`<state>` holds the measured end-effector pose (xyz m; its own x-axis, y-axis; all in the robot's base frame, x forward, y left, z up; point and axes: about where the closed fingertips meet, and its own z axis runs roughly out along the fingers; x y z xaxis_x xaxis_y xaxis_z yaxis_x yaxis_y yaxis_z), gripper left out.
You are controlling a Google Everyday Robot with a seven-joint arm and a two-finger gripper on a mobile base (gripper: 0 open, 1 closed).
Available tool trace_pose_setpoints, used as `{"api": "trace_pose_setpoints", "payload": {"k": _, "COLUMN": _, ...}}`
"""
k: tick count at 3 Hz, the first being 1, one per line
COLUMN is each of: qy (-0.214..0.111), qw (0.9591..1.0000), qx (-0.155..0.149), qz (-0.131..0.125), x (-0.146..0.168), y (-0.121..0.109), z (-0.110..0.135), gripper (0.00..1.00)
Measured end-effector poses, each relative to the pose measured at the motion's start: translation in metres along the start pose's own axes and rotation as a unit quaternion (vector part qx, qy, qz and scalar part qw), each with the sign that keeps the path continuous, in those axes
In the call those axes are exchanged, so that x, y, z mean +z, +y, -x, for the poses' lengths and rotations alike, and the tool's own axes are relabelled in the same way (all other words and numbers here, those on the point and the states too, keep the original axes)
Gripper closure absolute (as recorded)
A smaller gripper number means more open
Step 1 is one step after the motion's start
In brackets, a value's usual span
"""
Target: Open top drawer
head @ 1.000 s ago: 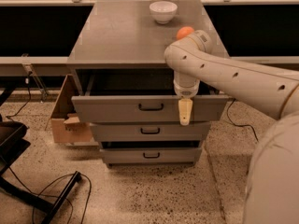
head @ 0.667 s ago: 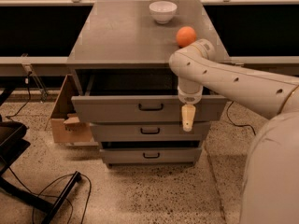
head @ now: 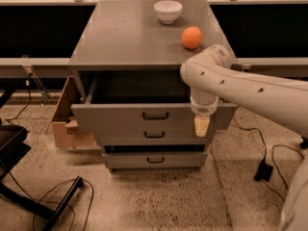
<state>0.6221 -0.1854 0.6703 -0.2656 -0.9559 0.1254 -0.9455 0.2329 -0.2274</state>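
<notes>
The top drawer (head: 120,115) of the grey cabinet stands pulled out, its dark speckled interior (head: 139,86) showing. Its small black bar handle (head: 155,115) is in the middle of the front. My gripper (head: 201,126) hangs from the white arm in front of the drawer's right part, to the right of the handle and apart from it, pointing down. It holds nothing that I can see.
A white bowl (head: 168,10) and an orange (head: 192,37) sit on the cabinet top (head: 125,37). Two narrower drawers (head: 154,134) lie below. A cardboard box (head: 67,121) stands at the left. Cables (head: 272,160) and a black stand (head: 19,177) are on the floor.
My arm has shifted to the right, uncovering the orange. The drawer has come further out.
</notes>
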Motion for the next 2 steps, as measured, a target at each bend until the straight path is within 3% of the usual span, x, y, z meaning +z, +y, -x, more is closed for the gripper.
{"api": "trace_pose_setpoints", "payload": {"k": 1, "qy": 0.0, "qw": 1.0, "qx": 0.0, "qz": 0.0, "x": -0.0004, "y": -0.0008, "z": -0.0001, "gripper": 0.58}}
{"api": "trace_pose_setpoints", "payload": {"k": 2, "qy": 0.0, "qw": 1.0, "qx": 0.0, "qz": 0.0, "x": -0.0004, "y": -0.0008, "z": -0.0001, "gripper": 0.57}}
